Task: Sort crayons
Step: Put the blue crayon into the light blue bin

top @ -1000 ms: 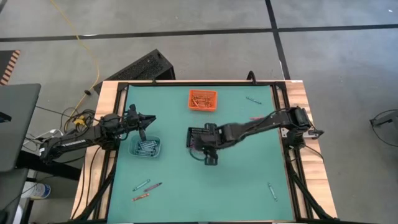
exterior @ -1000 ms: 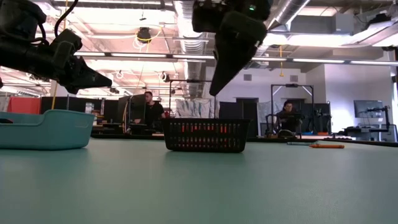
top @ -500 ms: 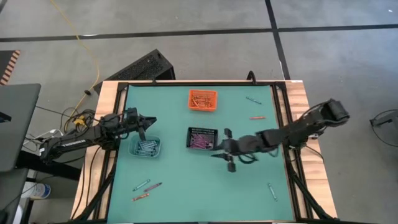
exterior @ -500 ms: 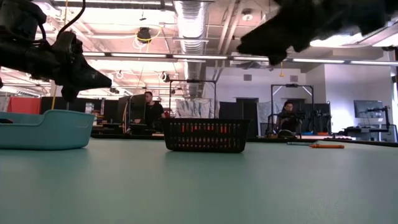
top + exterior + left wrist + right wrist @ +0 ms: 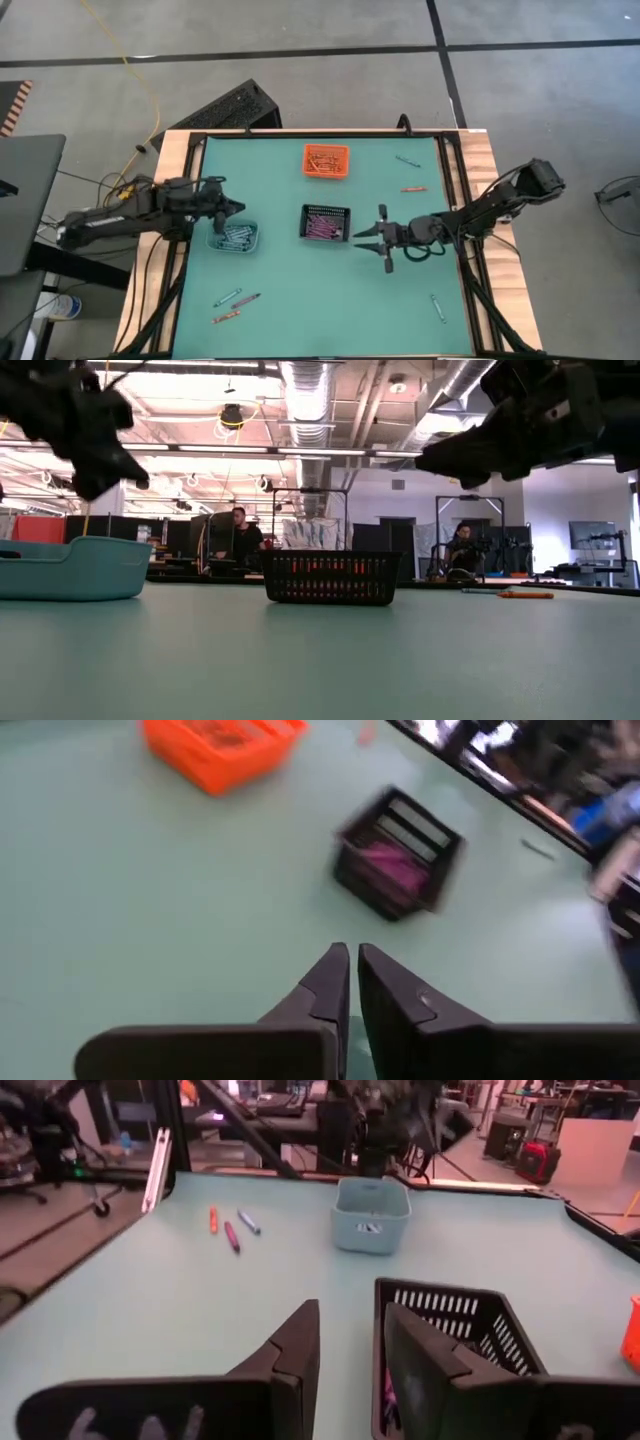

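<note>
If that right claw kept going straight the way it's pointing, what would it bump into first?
Probably the black bin. The right gripper, fingers apart and empty, hangs above the mat pointing toward it. Height is unclear, so it might pass over the rim.

Left arm comes in from the left edge of the high view, roughly horizontal; left gripper [image 5: 233, 208] at left-centre, fingers [image 5: 325, 985] pressed together, empty. Right arm folds in from the right edge, elbow raised; right gripper [image 5: 366, 240] just right of centre, pointing left, fingers [image 5: 300, 1342] parted, empty.
</note>
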